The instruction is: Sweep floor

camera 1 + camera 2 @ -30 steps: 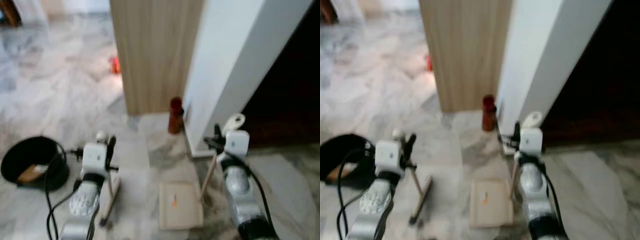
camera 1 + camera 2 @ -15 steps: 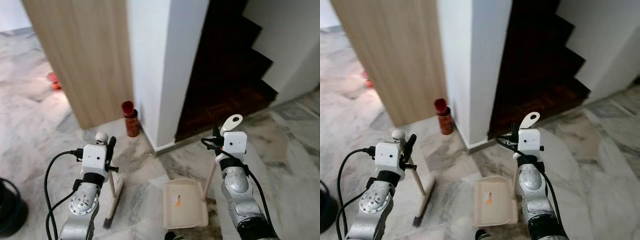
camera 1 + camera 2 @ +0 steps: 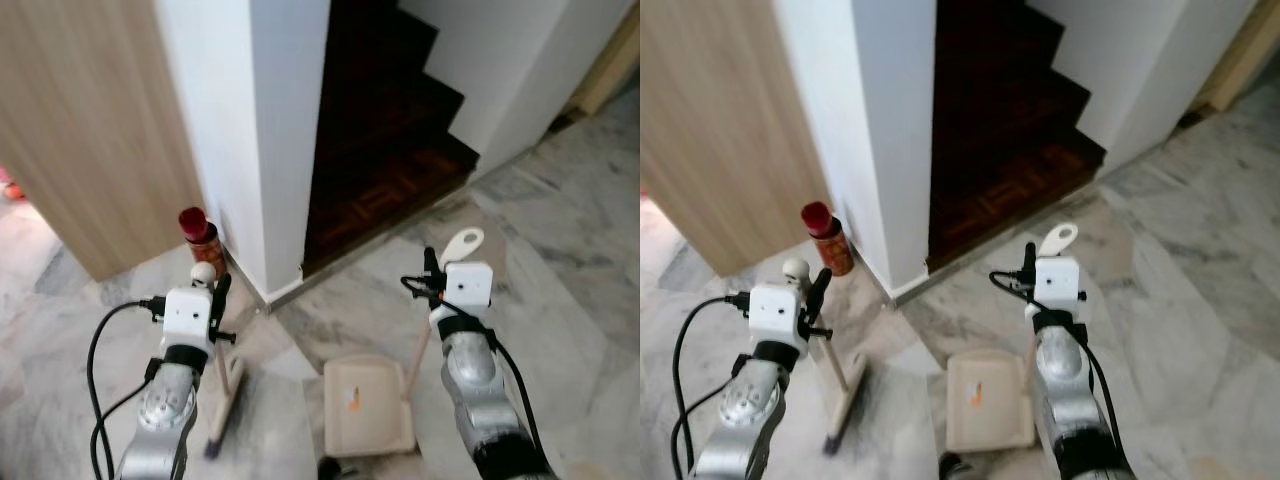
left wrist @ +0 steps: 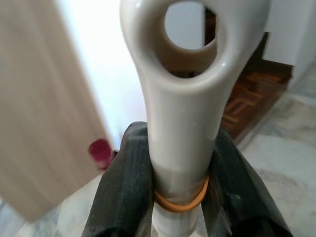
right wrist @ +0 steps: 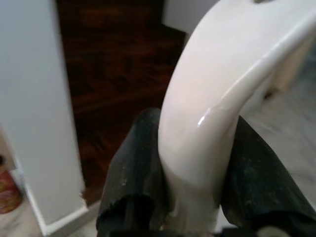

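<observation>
My left gripper is shut on the cream handle of a small broom, whose brush end rests on the marble floor. In the left wrist view the black fingers clamp the broom handle just below its hanging hole. My right gripper is shut on the upright handle of a cream dustpan, which lies flat on the floor between my arms. The right wrist view has the dustpan handle squeezed between both fingers.
A white pillar stands ahead, with a wooden panel to its left and dark wooden stairs to its right. A red-capped can sits at the pillar's foot. Marble floor stretches to the right.
The camera has swung to the right, so the black bin has left the picture and the stairs have come into it. Both grippers keep their hold on broom and dustpan.
</observation>
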Controlling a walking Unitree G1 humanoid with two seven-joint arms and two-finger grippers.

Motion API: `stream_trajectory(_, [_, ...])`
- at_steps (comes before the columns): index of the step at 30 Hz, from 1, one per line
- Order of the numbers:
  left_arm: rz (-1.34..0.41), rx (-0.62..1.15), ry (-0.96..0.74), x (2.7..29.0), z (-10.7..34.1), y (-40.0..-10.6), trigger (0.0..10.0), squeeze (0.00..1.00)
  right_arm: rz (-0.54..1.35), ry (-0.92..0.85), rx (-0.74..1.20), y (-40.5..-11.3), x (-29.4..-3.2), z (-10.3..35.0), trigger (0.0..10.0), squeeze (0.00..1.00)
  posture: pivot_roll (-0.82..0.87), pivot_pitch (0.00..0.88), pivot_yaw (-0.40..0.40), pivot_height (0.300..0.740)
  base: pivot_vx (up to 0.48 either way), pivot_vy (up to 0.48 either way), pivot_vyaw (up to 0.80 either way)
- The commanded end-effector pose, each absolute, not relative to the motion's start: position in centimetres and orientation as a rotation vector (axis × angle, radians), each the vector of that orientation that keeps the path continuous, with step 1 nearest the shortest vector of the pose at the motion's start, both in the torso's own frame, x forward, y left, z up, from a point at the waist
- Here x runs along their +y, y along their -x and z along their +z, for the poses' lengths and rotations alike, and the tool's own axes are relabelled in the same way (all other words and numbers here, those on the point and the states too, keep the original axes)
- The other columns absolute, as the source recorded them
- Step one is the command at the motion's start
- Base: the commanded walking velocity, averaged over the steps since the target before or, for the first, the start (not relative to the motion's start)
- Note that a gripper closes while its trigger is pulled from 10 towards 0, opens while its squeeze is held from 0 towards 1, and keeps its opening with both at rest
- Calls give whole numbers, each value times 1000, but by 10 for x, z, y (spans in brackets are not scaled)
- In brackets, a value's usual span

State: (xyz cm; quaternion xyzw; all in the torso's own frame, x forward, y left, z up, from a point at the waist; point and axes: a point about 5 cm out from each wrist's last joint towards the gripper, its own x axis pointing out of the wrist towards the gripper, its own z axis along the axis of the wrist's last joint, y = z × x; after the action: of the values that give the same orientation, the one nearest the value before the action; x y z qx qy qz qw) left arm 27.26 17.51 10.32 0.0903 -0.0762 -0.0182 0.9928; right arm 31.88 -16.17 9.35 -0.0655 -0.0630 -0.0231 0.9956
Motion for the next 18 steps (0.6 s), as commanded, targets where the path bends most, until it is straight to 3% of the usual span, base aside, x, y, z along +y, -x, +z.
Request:
stream_trajectory(1, [-40, -181, -188, 174, 108, -273, 10000, 0, -58, 123, -133, -319, -165, 94, 10000, 0, 112, 142, -14, 740, 0, 0, -800])
stream_trajectory(18, [-48, -181, -186, 173, 107, -273, 10000, 0, -58, 122, -130, -319, -164, 93, 10000, 0, 113, 130, -11, 740, 0, 0, -800])
